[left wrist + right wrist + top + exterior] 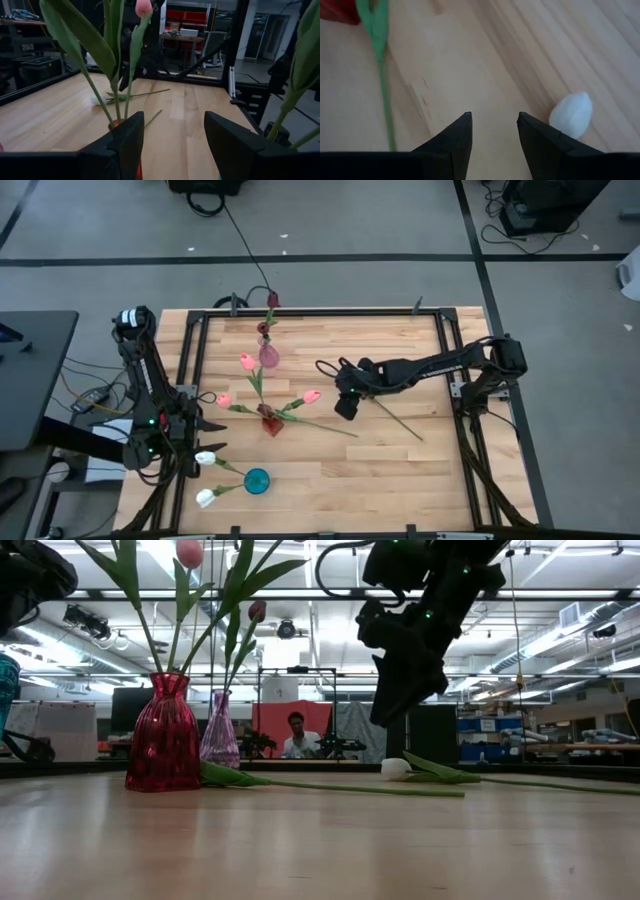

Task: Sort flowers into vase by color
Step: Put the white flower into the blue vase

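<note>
A white tulip lies on the table; its head [572, 114] [396, 768] is just off to one side of my right gripper's open fingers [492, 120], and its stem [398, 420] runs toward the near right. My right gripper [345, 408] hangs above it, slanting down, holding nothing. A red vase [272, 423] holds pink tulips, a purple vase [268, 357] holds maroon ones, and a teal vase [257, 481] holds white ones. My left gripper [207, 438] [172, 125] waits open at the table's left edge, pointing level toward the red vase.
A second green stem [320, 425] [382, 75] lies flat on the table, running from the red vase's foot toward the right; its head does not show. A black frame [440, 330] borders the table. Bare wood lies at the near right [400, 490].
</note>
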